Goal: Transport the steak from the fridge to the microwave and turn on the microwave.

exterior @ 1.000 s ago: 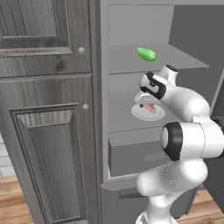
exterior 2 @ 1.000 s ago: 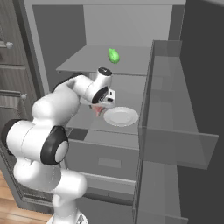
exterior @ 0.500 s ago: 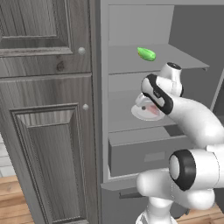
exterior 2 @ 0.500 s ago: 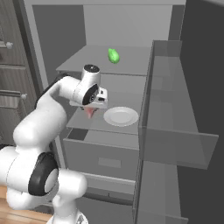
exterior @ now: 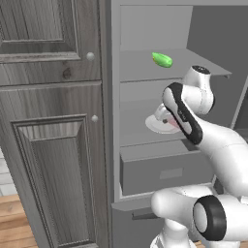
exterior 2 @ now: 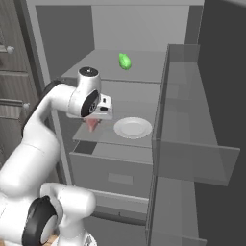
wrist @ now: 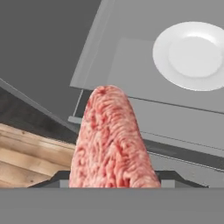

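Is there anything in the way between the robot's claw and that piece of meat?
No. The gripper is already closed on the steak, which hangs from it beside the white plate on the fridge shelf, clear of the plate. Nothing sits between claw and meat. The microwave cannot be seen here, so that route can't be judged.

The arm (exterior 2: 43, 139) was glossy white with rounded segments, black joint rings, a black band on one link, grey cap.
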